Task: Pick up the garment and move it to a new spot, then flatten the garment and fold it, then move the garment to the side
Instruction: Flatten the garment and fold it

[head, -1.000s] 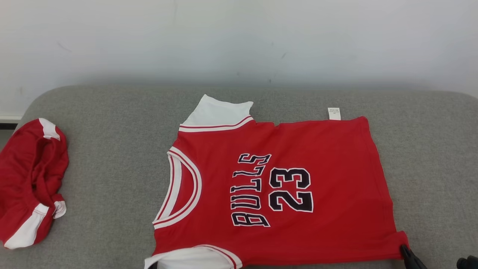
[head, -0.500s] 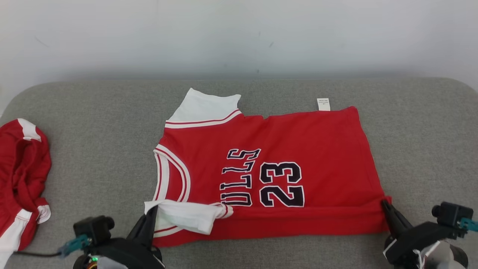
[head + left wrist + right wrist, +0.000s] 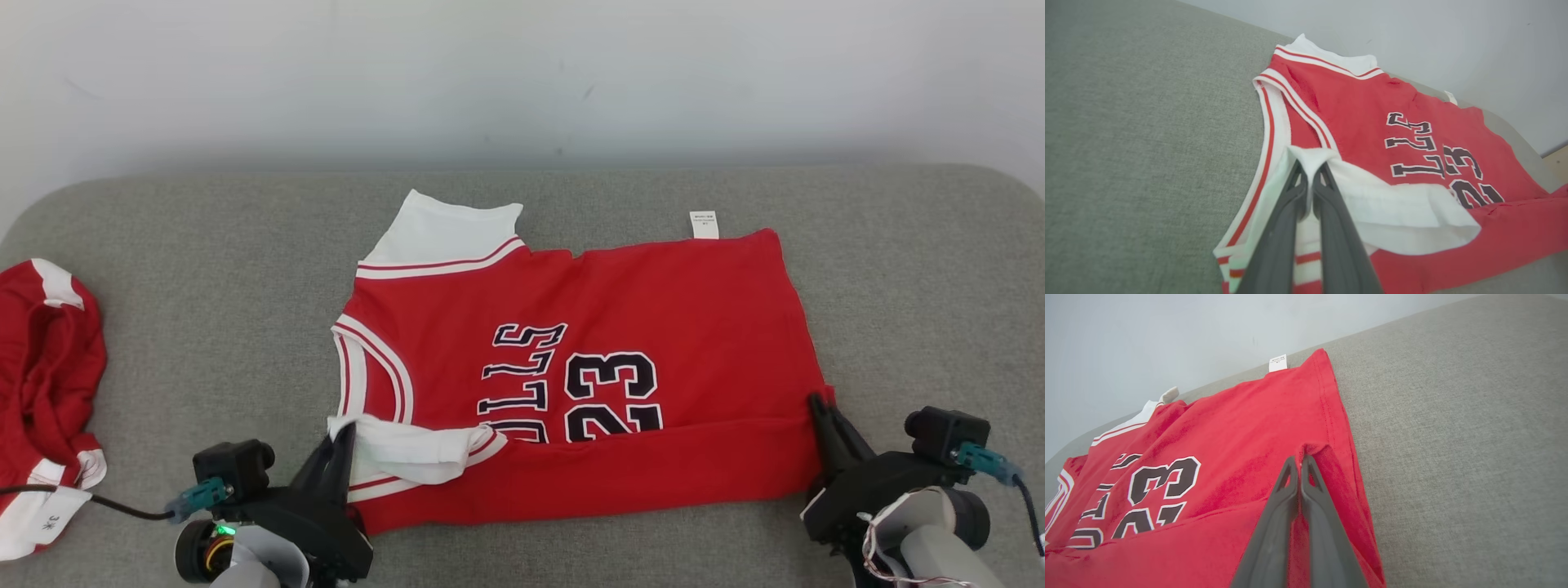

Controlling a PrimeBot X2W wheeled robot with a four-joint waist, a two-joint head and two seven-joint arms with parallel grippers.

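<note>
A: What is the biggest thing that we see here?
B: We see a pale wall point(image 3: 522, 73) at the back. Before it stands the table point(image 3: 204, 269), covered with grey fabric and round at its corners.
A: And where do we find the jersey point(image 3: 653, 302)?
B: We find it in the middle of the table, lying mostly flat, with the neck opening to our left and the hem to our right. It is red with white trim and carries dark letters and the number 23. Its near side is turned over onto the front, so the fold covers the lower part of the print.
A: Do we see other clothing?
B: Yes. A second red garment point(image 3: 45, 367) with white parts lies crumpled at the left edge of the table, well apart from the jersey.
A: What about our grippers?
B: Our left gripper point(image 3: 346, 431) is clenched on the white strip point(image 3: 424, 447) at the near left corner of the jersey. In the left wrist view we see this cloth pinched between the dark fingers point(image 3: 1282, 228). Our right gripper point(image 3: 816, 404) is clenched on the red hem corner at the near right.
A: And the smallest thing?
B: A white label point(image 3: 704, 224) sticks out from the far edge of the jersey.
</note>
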